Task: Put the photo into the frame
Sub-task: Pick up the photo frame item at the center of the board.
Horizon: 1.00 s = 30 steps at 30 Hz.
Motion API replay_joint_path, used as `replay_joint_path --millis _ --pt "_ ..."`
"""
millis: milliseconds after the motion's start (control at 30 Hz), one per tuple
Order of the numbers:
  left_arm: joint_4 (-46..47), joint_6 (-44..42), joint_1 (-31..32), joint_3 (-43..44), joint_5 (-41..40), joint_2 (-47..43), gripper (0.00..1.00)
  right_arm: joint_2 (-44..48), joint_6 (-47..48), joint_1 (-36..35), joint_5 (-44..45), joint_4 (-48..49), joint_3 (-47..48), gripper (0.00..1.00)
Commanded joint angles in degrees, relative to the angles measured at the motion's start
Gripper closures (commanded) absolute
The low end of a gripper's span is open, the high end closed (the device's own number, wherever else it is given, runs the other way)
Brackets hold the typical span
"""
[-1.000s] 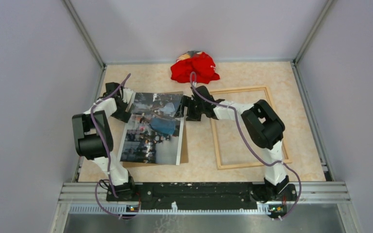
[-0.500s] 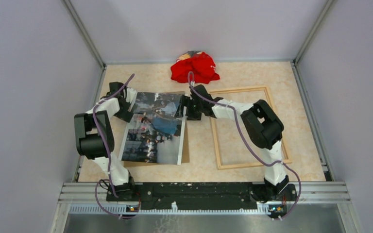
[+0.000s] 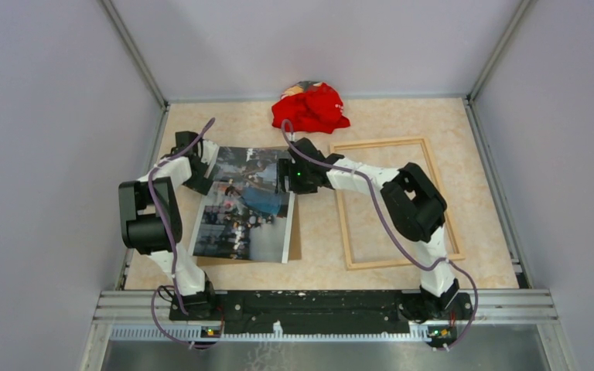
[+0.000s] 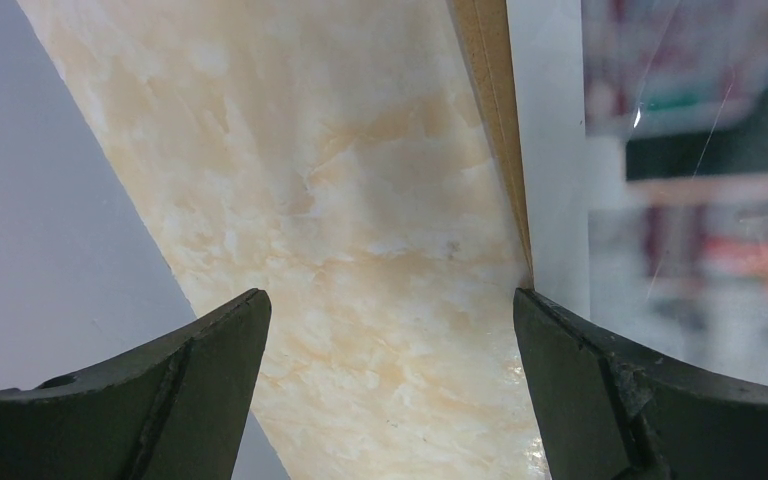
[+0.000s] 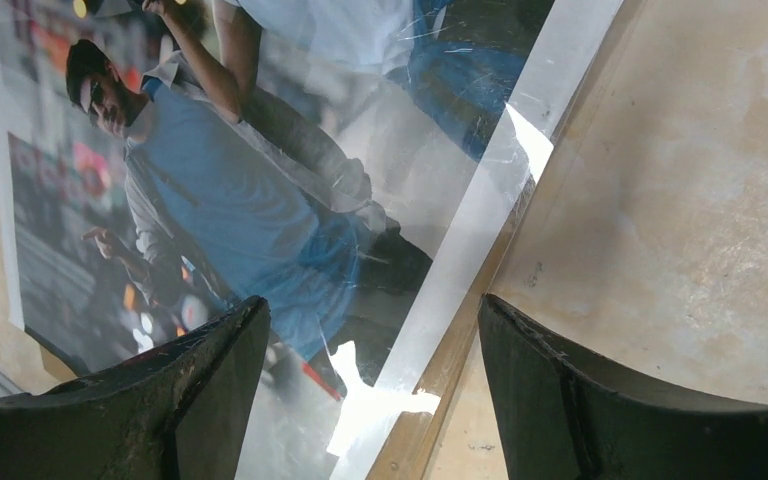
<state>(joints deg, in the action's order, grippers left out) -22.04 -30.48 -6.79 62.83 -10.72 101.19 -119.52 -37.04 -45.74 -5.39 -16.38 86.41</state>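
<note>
Beige marbled table (image 3: 402, 120), grey walls (image 3: 46, 116), photo (image 3: 240, 224) perhaps buckled

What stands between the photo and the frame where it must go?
Nothing visible does. The strip of table between the photo and the left rail of the frame is bare. The right tool hangs over the photo's far right corner; the red cloth lies further back, off that path.

Your counter (image 3: 479, 170): beige marbled top. Lying flat on it you have the frame (image 3: 390, 263) at right, a brown backing board (image 3: 295, 243) at left, and a red cloth (image 3: 309, 108) at the far edge.
</note>
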Motion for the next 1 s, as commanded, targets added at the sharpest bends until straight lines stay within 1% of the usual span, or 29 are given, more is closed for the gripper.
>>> replay_joint_path --millis 0,233,367,467,567,667,733,867,900,967 --pt "-0.2 1.8 1.3 -2.2 3.6 0.3 0.02 2.9 0.9 -1.9 -0.6 1.4 3.2 0.25" --pt "-0.5 1.7 1.3 -2.2 3.6 0.2 0.02 6.5 -2.4 -1.7 -4.4 4.0 2.1 0.25" --pt "-0.8 1.7 1.3 -1.9 3.6 0.2 0.02 9.6 -6.0 -0.9 -7.9 9.1 -0.8 0.25" --pt "-0.8 1.5 1.3 -1.9 3.5 0.2 0.01 11.4 -9.5 0.2 -11.6 14.6 -3.6 0.25" --pt "-0.8 1.3 1.3 -1.9 3.3 0.2 0.02 11.7 -11.5 0.9 -13.6 17.7 -5.5 0.26" --pt "-0.8 1.2 1.3 -2.0 3.3 0.1 0.01 10.9 -12.4 1.4 -14.4 18.7 -7.2 0.26" --pt "-0.9 1.2 1.3 -2.0 3.4 0.0 0.01 10.5 -14.2 1.9 -15.4 21.5 -9.5 0.27" --pt "-1.0 1.3 1.3 -2.0 3.5 0.0 0.02 9.1 -16.1 2.4 -15.7 23.9 -12.1 0.32" --pt "-1.2 1.4 1.3 -1.9 3.6 0.0 0.02 8.8 -15.8 2.4 -15.2 23.5 -12.0 0.34" --pt "-1.4 1.4 1.3 -1.7 3.6 -0.2 0.02 8.2 -15.0 2.4 -14.2 22.5 -11.6 0.41"
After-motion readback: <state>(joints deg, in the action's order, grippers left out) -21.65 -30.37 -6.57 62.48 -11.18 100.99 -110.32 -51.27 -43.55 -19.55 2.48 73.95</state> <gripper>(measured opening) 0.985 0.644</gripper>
